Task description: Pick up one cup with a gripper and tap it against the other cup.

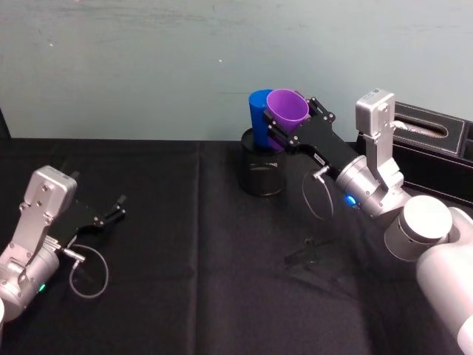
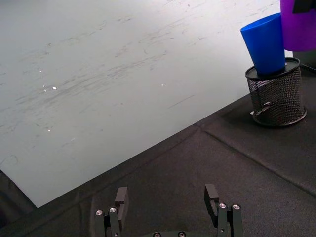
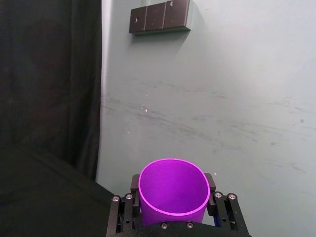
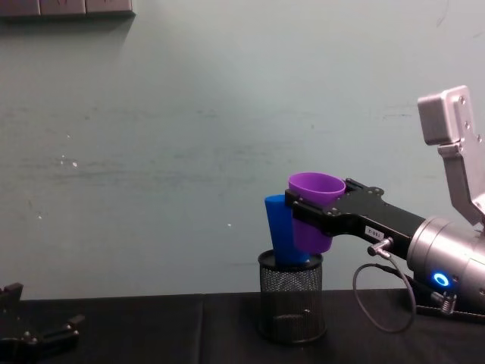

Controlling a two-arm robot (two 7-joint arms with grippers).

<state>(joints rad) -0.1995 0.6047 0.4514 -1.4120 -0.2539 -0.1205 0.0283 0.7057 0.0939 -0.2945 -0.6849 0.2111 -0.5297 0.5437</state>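
My right gripper [image 1: 294,122] is shut on the purple cup [image 1: 287,107] and holds it in the air, mouth up and slightly tilted. Its fingers [image 3: 136,183] press on both sides of the purple cup [image 3: 173,197]. The blue cup [image 1: 259,111] stands tilted on top of a black wire-mesh holder [image 1: 262,174] at the back of the table. In the chest view the purple cup [image 4: 314,189] sits right against the blue cup [image 4: 280,235], above the holder's rim [image 4: 292,258]; they look in contact. My left gripper [image 1: 118,207] rests open at the table's left, far from both.
A black cloth covers the table [image 1: 192,296] and a pale green wall stands close behind the holder. A black tissue box [image 1: 432,137] sits at the back right, behind my right arm. A grey cable loop [image 1: 318,196] hangs under the right wrist.
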